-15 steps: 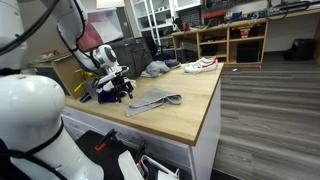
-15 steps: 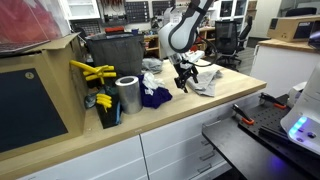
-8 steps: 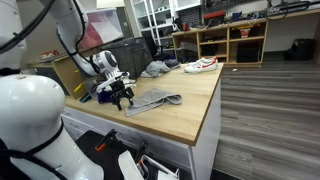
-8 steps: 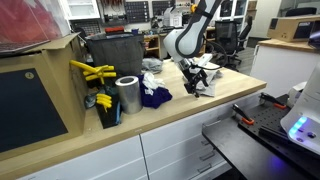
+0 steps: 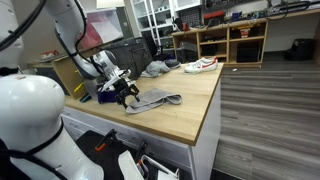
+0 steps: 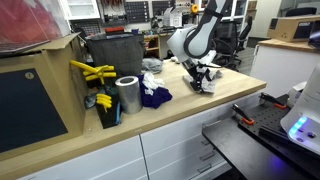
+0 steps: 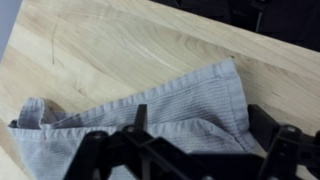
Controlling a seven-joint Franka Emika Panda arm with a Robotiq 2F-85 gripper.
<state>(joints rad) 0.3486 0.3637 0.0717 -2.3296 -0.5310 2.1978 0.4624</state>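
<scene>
Grey towel [image 7: 150,120] lies crumpled on wooden countertop [image 7: 120,50] — slack, nothing pinning it. Gripper [image 5: 127,93] hangs low over towel's bunched end, jaws spread wide, empty — fingers straddle folds; contact unclear. Blue cloth [image 6: 153,97], metal can [image 6: 127,95] side by side.

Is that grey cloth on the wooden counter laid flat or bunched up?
Bunched up: the grey cloth shows overlapping folds and creases in the wrist view, not one smooth sheet.
</scene>
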